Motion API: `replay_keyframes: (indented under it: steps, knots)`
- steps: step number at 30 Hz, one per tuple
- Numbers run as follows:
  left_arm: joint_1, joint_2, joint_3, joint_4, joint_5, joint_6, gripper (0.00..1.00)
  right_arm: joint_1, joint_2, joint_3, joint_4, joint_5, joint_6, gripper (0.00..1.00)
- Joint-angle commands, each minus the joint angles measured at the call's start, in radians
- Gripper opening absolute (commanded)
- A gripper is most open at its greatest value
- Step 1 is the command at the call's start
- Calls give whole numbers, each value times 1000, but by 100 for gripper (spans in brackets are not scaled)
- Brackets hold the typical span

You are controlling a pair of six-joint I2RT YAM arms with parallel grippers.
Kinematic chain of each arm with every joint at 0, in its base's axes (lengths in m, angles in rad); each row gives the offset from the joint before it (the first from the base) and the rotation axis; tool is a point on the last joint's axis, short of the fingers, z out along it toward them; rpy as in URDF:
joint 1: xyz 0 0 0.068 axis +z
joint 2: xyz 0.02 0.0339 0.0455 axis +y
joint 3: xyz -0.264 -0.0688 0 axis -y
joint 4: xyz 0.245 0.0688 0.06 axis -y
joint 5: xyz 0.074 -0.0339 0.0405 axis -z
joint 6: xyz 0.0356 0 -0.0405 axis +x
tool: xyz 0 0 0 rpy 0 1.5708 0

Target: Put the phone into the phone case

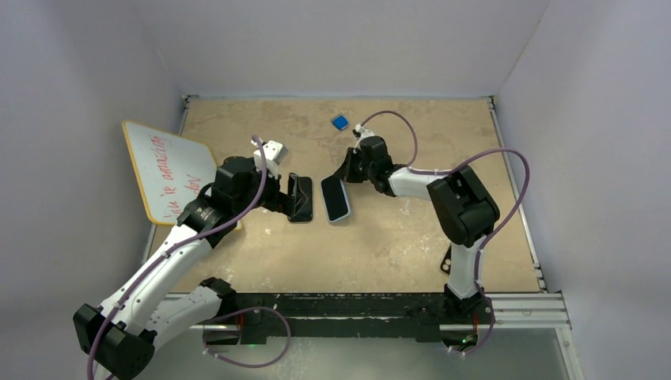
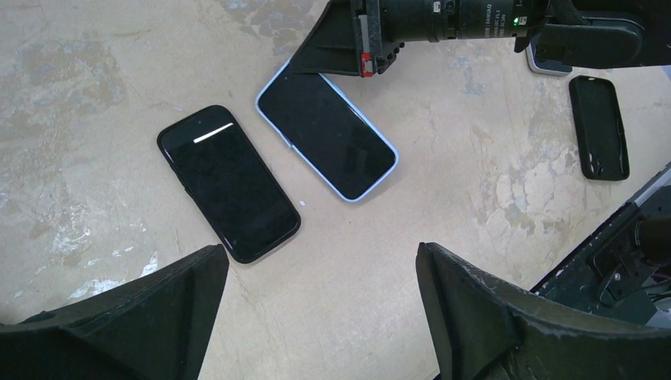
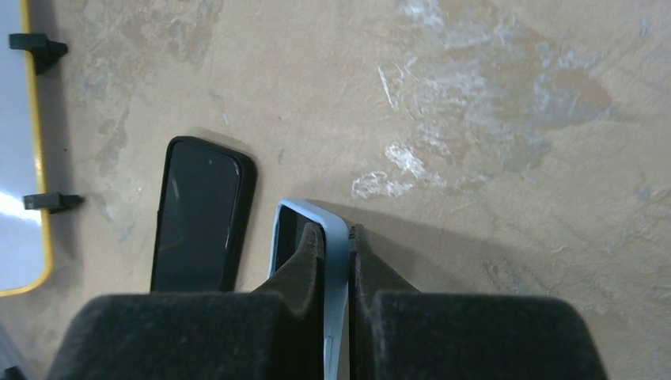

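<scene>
**Pinching the case rim; phone lies loose alongside**

Right gripper [image 3: 336, 237]: my jaws are pressed together on the light-blue phone case [image 3: 294, 226]. One finger sits inside the rim at its short end and one outside, with the thin wall between them. I cannot tell whether that end is lifted off the table [image 3: 490, 158].

Left gripper [image 2: 316, 261]: jaws spread wide, holding nothing. It hangs over bare table just short of both items.

Phone [image 2: 228, 184]: black, screen up, flat on the table. It lies just beside the case on my left arm's side, long edges roughly parallel, with a thin strip of table between them. I take the black one for the phone by its glossy face.

A second dark shell [image 2: 599, 127] lies well apart. I'm ignoring it.

Handling, as I judge it:
- The case looks light and pliant. Its wall should bend under a pinch, and held by one end it may sag or twist. The end grip does leave the mouth free.
- The phone looks rigid and is the heavier piece, and its glass face looks slick. Lying flat, it offers no lip to get a finger under.
- The best hold is across its narrow width on the long edges near the middle, with the fingers off the screen.
- The glass is the fragile part, so no hard squeeze and no drop.
- Seat one end in the case first, then press the corners home.
</scene>
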Motion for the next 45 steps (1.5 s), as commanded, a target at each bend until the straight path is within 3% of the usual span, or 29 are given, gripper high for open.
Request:
replay_keyframes:
  steps: [1,8,15,23,37,45]
  knots:
    - [0,-21,24,13,-15,12,93,48,34,22,-138,258,-173,0]
    - [-1,-27,21,14,-18,9,93,50,23,25,-176,275,-83,0]
    - [-1,-24,21,13,-18,10,93,49,16,26,-174,242,4,20]
    - [-1,-19,22,17,-18,10,93,40,-6,18,-194,247,41,23]
    - [-1,-27,24,12,-13,7,94,-3,-132,52,-379,278,146,52]
    - [-1,-7,26,18,7,6,97,-130,-287,-59,-510,317,220,64]
